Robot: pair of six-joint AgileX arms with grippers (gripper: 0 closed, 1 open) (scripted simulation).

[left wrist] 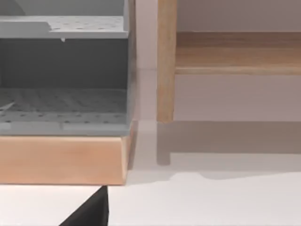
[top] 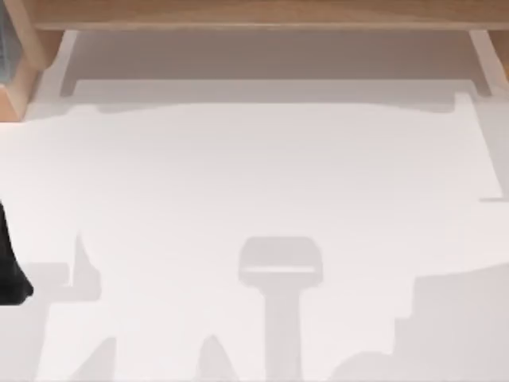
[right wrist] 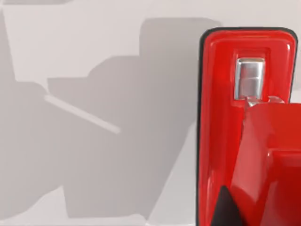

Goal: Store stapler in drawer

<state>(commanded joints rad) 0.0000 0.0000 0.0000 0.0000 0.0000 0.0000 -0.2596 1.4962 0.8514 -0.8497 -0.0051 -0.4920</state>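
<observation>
Flanking the white table [top: 254, 183], wooden frame [top: 262, 14] and grey drawer unit [left wrist: 63, 70]; pincer states indiscernible.

I see a white table [top: 254, 183] crossed by grey shadows, a light wooden frame [top: 262, 14] along its far edge, a wooden upright post [left wrist: 166, 61], a horizontal wooden rail [left wrist: 237, 52] beside it, pale wall behind

A simulated office desk scene
Plain white tabletop [top: 254, 175], light wooden shelf frame [left wrist: 166, 61], grey perforated drawer unit [left wrist: 63, 75], glossy red stapler [right wrist: 244, 141]
</observation>
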